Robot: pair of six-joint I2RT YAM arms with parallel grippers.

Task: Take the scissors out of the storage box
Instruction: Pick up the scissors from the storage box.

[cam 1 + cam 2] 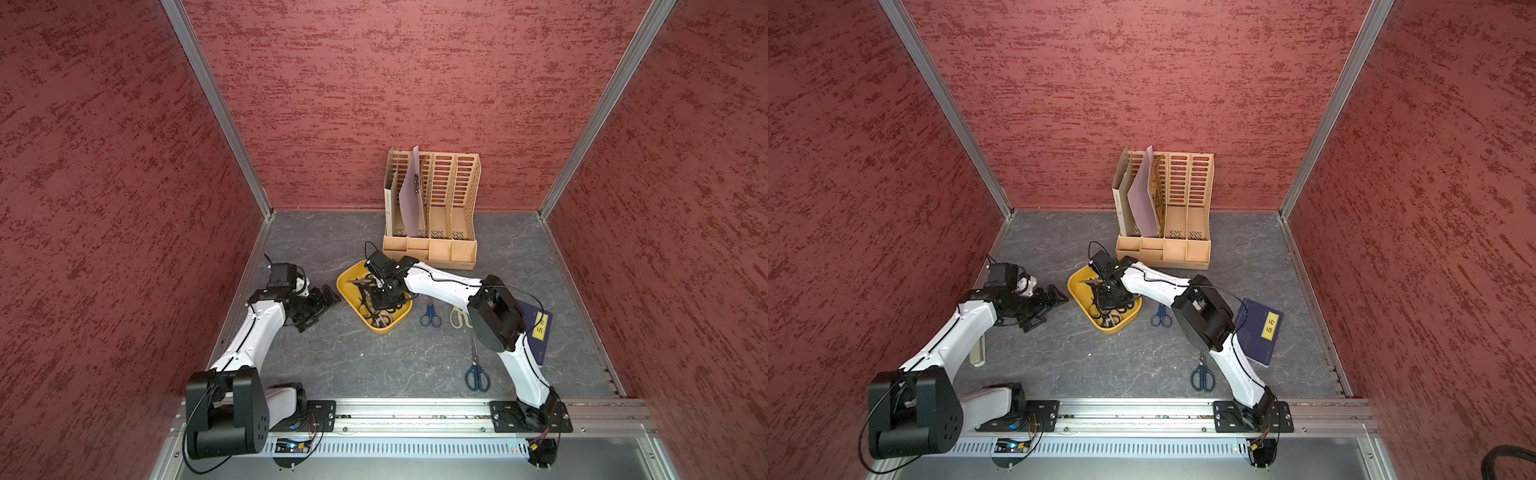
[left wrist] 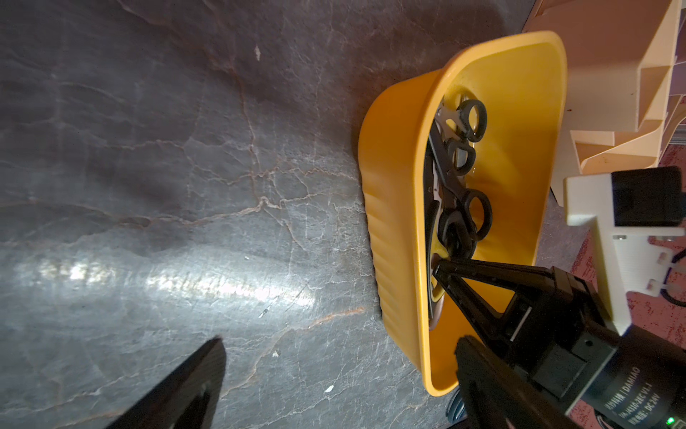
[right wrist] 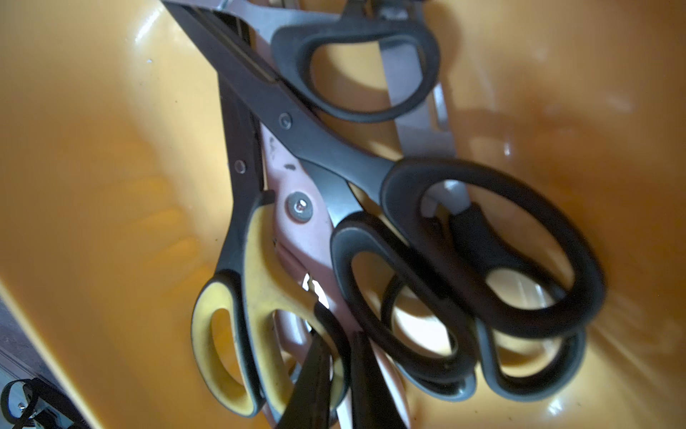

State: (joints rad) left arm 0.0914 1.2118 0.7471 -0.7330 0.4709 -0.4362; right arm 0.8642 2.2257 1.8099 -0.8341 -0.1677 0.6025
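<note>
Currently the right end effector [image 3: 339,340] is down inside the storage box [image 1: 348,277]. Its fingers are pressed together on what appears to be the inner handle ring of the yellow-and-black pair [image 3: 256,282]. The left end effector [image 1: 318,311] hangs spread wide just beside the box, touching nothing. A blue pair [image 1: 430,316], cream shears [image 1: 458,318] and a second blue pair [image 1: 477,376] lie out on the worktop [image 1: 374,365]. The other scissors [image 3: 304,241] are heaped in the box.

Hazards:
- A black-handled pair [image 3: 326,145] lies partly across the gripped one, so a lift may drag neighbours up or spill them.
- The pinch sits at the handle end, so the blades could swing or slip free.
- Nothing steadies the box, so it may shift or tip.
</note>
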